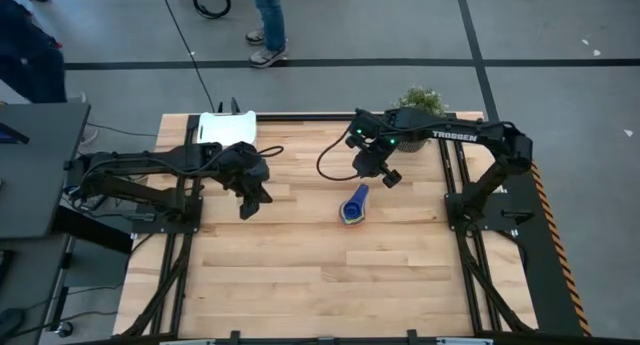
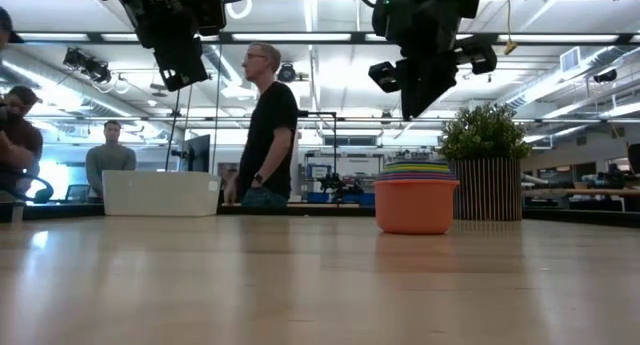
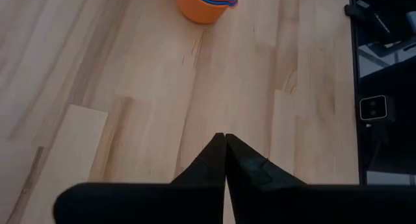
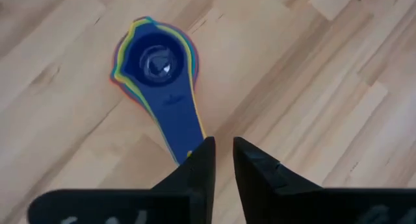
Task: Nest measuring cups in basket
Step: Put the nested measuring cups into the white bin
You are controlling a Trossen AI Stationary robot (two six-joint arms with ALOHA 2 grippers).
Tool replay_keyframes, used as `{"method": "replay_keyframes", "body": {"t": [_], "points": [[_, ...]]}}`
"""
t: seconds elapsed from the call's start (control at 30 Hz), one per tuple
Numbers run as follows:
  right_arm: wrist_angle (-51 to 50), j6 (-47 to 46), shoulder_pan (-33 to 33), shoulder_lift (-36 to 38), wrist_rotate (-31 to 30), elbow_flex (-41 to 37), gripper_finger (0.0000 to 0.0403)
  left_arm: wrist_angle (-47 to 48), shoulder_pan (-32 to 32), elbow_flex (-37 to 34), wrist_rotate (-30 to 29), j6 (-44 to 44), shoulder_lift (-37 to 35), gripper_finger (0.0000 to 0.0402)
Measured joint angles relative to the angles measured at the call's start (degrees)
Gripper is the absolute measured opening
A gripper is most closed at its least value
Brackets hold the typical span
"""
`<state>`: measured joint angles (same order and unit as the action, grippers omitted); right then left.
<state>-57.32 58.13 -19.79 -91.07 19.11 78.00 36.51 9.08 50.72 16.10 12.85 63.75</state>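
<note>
The measuring cups [image 1: 353, 205] stand nested in one stack on the wooden table, right of centre. The orange one is outermost [image 2: 415, 205] and rests on its base; the dark blue one is on top [image 4: 159, 62]. Their handles point toward my right gripper [image 1: 385, 175], which hangs well above the stack [image 2: 420, 85], tilted down. Its fingers [image 4: 224, 146] are open by a narrow gap with nothing between them. My left gripper [image 1: 250, 205] is shut [image 3: 225, 138], empty, and hangs above bare wood left of the cups. The white basket [image 1: 226, 127] stands at the far edge, apart from the cups [image 2: 160, 193].
A potted plant [image 1: 420, 100] stands at the far right corner, behind the cups [image 2: 485, 175]. A black cable [image 1: 335, 160] loops over the table by the right arm. People stand beyond the far edge [image 2: 268, 125]. The near half of the table is bare wood [image 1: 320, 285].
</note>
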Motion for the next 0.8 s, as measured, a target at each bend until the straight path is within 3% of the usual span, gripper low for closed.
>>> {"method": "replay_keyframes", "body": {"t": [0.3,0.57,0.8], "points": [[0.32,4.0,0.03,1.22,0.13,0.0,0.0007,0.03,0.0,0.0,-0.01,0.0,0.0,0.0013],[2.29,3.87,-0.02,1.22,-0.32,0.0,0.0007,0.07,0.0,0.0,-0.01,-0.02,0.0,0.0014],[6.95,3.98,-0.02,1.22,-6.07,0.0,0.0012,0.07,0.0,0.0,0.0,-0.05,0.0,0.0014]]}}
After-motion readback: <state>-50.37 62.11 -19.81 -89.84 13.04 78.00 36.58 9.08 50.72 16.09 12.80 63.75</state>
